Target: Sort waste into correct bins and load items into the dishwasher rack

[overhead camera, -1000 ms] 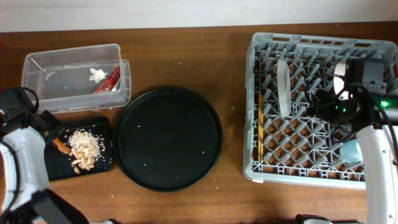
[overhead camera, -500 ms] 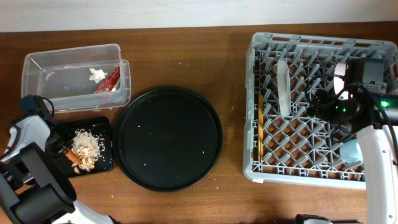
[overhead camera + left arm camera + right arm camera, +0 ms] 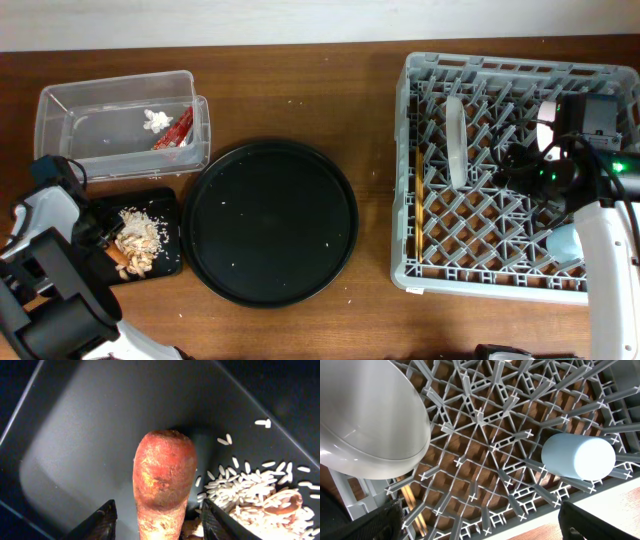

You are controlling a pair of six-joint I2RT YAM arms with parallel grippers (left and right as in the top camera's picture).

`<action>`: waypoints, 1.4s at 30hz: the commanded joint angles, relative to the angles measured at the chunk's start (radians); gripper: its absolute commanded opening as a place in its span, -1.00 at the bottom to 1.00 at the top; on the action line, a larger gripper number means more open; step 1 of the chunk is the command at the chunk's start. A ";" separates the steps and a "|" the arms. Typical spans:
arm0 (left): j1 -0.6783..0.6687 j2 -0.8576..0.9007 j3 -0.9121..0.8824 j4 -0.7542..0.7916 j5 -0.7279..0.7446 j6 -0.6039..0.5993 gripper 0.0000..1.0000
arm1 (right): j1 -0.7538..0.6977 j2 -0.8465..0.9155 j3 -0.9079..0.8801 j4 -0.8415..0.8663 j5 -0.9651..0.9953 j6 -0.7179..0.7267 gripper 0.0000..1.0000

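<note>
The orange carrot-like piece (image 3: 162, 470) lies on the flat black tray (image 3: 75, 435) between the fingers of my left gripper (image 3: 160, 512), which is open with a gap on each side. Beige food bits (image 3: 250, 490) lie just to its right. Overhead, the left gripper (image 3: 100, 240) is over the tray's (image 3: 165, 205) left end. My right gripper (image 3: 480, 520) is open and empty above the dishwasher rack (image 3: 410, 180). The rack holds the plate (image 3: 456, 140), the blue cup (image 3: 577, 456) and the chopsticks (image 3: 420, 200).
The clear tub (image 3: 70, 100) at the back left holds the white tissue (image 3: 154, 120) and the red sachet (image 3: 175, 130). The large round black tray (image 3: 270, 222) lies between the black tray and the rack. A white bowl-like item (image 3: 546, 122) stands in the rack by my right arm.
My left arm has come down over the black tray's left end and stays low there. The right arm has not moved.
</note>
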 commanded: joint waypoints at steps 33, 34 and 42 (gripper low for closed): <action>-0.555 -0.583 -0.012 -0.379 0.298 0.312 0.99 | -0.003 0.003 -0.022 -0.081 -0.464 -0.463 0.96; -0.555 -0.644 -0.029 -0.365 0.298 0.312 0.98 | -0.003 -0.043 -0.047 -0.051 -0.463 -0.463 0.96; -0.555 -1.160 -0.294 -0.156 0.303 0.312 0.98 | -0.003 -0.591 -0.350 0.189 -0.364 -0.391 0.96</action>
